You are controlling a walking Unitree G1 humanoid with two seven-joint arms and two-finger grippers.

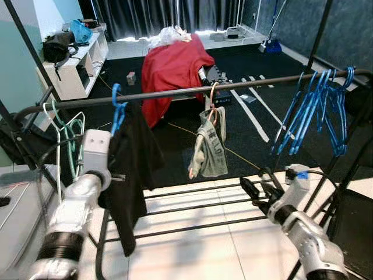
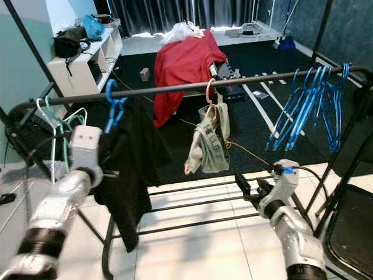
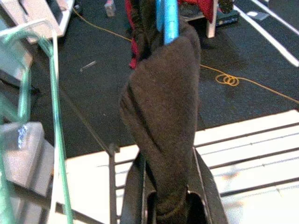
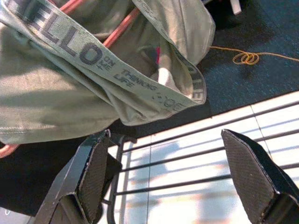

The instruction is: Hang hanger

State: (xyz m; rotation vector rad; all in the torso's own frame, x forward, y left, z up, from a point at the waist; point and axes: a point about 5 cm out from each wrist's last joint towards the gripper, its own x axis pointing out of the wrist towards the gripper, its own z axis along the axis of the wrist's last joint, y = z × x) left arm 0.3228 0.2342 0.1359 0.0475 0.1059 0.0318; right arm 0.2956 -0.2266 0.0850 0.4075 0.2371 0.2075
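A blue hanger [image 1: 117, 108] hooks over the dark rail [image 1: 175, 92] of a clothes rack, carrying a black garment [image 1: 131, 175]. My left gripper [image 3: 167, 156] is shut on that black garment [image 3: 161, 116] just below the blue hanger [image 3: 167, 21]; in the eye views the cloth hides its fingers. A grey-green garment [image 1: 210, 149] printed "HELLO" hangs on a pink hanger [image 1: 213, 96] at mid-rail. My right gripper [image 1: 259, 188] is open, low and to the right of it, holding nothing. The same grey-green garment [image 4: 93, 70] appears above the open right gripper [image 4: 168, 182].
Several blue hangers [image 1: 320, 111] crowd the rail's right end and mint-green ones [image 1: 67, 131] its left end. The rack's lower bars [image 1: 198, 205] cross the white tiles. Behind are a red cloth [image 1: 172, 67] on furniture, a white shelf [image 1: 76, 67] and a black chair [image 2: 349, 227].
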